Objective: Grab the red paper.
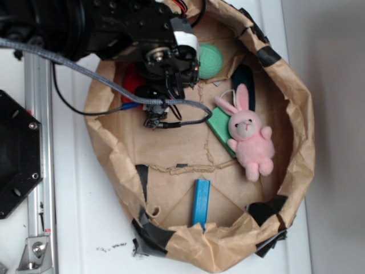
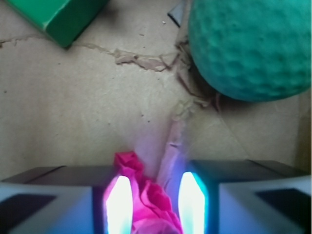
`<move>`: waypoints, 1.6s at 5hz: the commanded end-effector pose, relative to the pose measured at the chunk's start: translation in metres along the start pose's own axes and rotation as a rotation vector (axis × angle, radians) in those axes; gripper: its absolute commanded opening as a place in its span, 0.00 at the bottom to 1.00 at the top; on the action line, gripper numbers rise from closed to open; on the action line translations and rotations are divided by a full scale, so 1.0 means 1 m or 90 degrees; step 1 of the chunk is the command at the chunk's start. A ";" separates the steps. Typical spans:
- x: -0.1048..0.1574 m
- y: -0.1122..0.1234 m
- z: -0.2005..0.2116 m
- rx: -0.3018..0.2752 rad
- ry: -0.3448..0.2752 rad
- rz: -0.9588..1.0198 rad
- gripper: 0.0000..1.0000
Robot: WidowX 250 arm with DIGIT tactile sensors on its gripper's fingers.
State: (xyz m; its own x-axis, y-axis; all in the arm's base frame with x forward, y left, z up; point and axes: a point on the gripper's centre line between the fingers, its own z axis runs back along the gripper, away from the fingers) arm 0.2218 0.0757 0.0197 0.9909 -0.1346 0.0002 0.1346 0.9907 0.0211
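The scene is framed by a white surface (image 1: 85, 228) on which a round enclosure of crumpled brown paper patched with black tape (image 1: 296, 142) is set, its floor being flat brown cardboard (image 2: 73, 112) scored with torn seams. The upper left of the exterior view is filled by the black robot arm (image 1: 102, 23), and a grey metal rail (image 1: 37, 114) runs down the left edge. Inside the enclosure, toward the right, a pink plush rabbit (image 1: 250, 137) is seen lying across a flat green block (image 1: 219, 123); a dimpled green foam ball (image 2: 248, 48) occupies the upper right of the wrist view, and a blue rectangular block (image 1: 200, 202) rests at the lower centre of the exterior view. The bright red wad of wrinkly paper (image 2: 146, 204) is found at the bottom centre of the wrist view, lodged between the two fingers of the end effector (image 2: 155, 204), which are parted only narrowly with the wad bulging up between them; whether the paper is fully pinched cannot be told. The grasp would be judged best completed by closing gently and evenly, so that the soft wad is compressed rather than squeezed out forward, and by lifting straight up, clear of the nearby ball and of the loose cardboard flaps.
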 end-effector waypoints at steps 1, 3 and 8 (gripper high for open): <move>-0.008 -0.018 0.049 -0.047 -0.030 0.005 1.00; -0.014 -0.020 0.012 -0.037 0.045 0.027 1.00; -0.015 -0.022 -0.028 -0.011 0.068 0.008 0.00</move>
State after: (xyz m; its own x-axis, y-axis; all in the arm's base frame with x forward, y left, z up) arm 0.2099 0.0589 0.0037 0.9910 -0.0872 -0.1011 0.0892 0.9959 0.0157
